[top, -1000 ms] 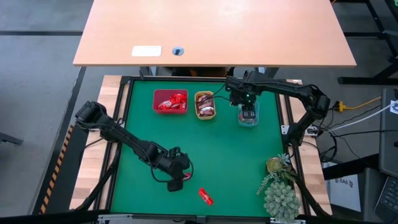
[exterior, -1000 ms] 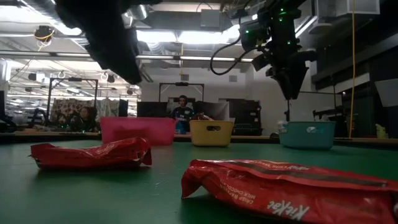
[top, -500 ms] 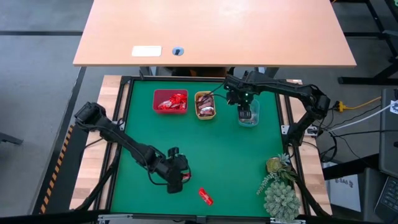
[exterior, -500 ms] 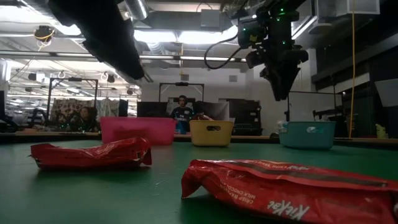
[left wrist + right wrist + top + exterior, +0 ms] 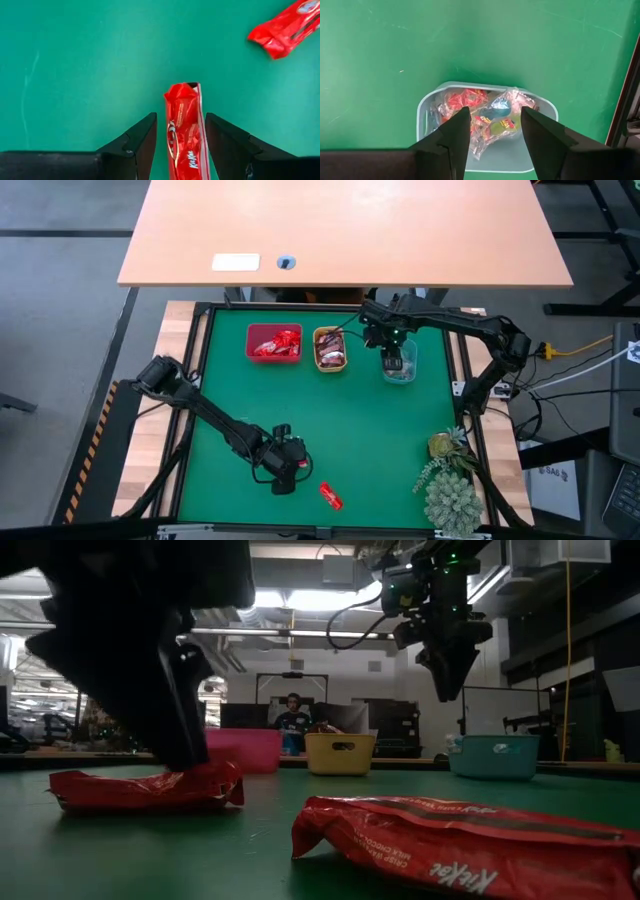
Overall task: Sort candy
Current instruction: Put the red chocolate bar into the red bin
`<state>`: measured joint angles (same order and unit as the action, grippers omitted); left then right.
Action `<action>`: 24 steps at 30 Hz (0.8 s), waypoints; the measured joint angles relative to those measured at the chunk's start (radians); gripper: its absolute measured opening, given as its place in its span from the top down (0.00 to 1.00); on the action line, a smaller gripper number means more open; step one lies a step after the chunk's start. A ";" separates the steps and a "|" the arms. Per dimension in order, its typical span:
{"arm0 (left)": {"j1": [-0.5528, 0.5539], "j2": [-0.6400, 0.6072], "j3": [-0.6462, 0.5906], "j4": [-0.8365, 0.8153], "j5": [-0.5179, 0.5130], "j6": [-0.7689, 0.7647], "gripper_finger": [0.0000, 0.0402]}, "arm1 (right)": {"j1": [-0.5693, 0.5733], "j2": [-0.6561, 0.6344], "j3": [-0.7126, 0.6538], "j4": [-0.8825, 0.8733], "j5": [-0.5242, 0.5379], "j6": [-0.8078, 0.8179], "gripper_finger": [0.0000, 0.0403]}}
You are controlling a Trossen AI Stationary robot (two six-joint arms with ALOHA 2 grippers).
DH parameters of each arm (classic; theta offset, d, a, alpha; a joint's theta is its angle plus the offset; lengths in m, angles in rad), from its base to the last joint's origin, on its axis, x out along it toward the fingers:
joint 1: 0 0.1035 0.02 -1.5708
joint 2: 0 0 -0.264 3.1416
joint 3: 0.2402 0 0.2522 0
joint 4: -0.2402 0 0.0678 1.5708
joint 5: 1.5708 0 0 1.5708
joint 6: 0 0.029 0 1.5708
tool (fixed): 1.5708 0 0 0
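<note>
A red-wrapped candy [image 5: 183, 131] lies flat on the green mat, near the table's front edge. My left gripper [image 5: 180, 118] is low over it and open, one finger on each side of its near end; a gap shows beside each finger. The low view shows the same gripper [image 5: 185, 745] down at that candy [image 5: 140, 788]. A second red candy [image 5: 331, 496] lies on the mat just to the right. My right gripper [image 5: 492, 125] hangs open above the teal tray [image 5: 425, 117], which holds clear-wrapped candies, with nothing between its fingers.
A red tray [image 5: 274, 342] with red candies and an orange tray [image 5: 331, 350] with brown ones stand at the far side, left of the teal tray [image 5: 408, 372]. A spiky green plant [image 5: 450, 485] sits at the near right corner. People show beyond the table in the low view.
My left gripper has come down, and its open fingers now straddle the red candy. My right gripper has tipped a little over the teal tray without leaving its place. Both candies lie where they were.
</note>
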<state>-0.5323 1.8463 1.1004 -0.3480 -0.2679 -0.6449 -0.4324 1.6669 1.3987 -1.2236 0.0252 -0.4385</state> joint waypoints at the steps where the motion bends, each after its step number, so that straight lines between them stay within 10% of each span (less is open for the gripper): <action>1: 0.001 0.006 0.000 0.001 0.000 0.000 0.60 | 0.000 0.000 0.000 0.000 0.000 0.000 0.57; 24: 0.023 0.045 0.000 0.011 -0.005 -0.006 0.83 | 0.001 0.000 0.000 0.002 -0.135 0.000 0.57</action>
<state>-0.5098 1.8912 1.1004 -0.3366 -0.2726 -0.6506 -0.4313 1.6669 1.3987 -1.2213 -0.1093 -0.4389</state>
